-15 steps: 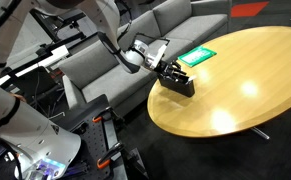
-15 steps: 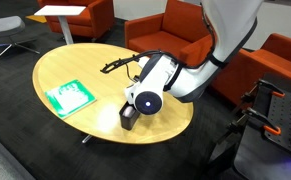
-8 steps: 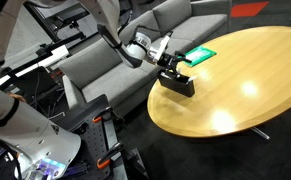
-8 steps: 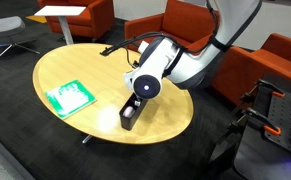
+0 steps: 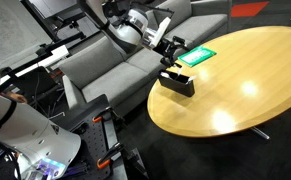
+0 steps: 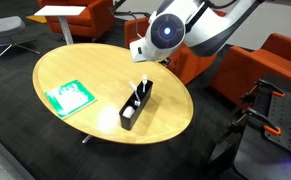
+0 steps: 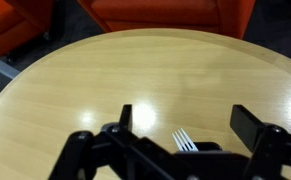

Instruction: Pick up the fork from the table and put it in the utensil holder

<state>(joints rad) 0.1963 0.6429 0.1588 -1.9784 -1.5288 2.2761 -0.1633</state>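
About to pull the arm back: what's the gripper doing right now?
Gripper: open, holding nothing; fork stands in the black box.

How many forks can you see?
1. The fork stands in the black utensil holder near the edge of the table. Its tines show in the wrist view. More could be hidden inside the holder.

Fork (image 6: 142, 86) in the holder (image 6: 134, 108), my tool (image 5: 174, 47) above.
The holder sits near the table (image 6: 95, 62) edge; the card (image 6: 68, 96) lies apart beside it.
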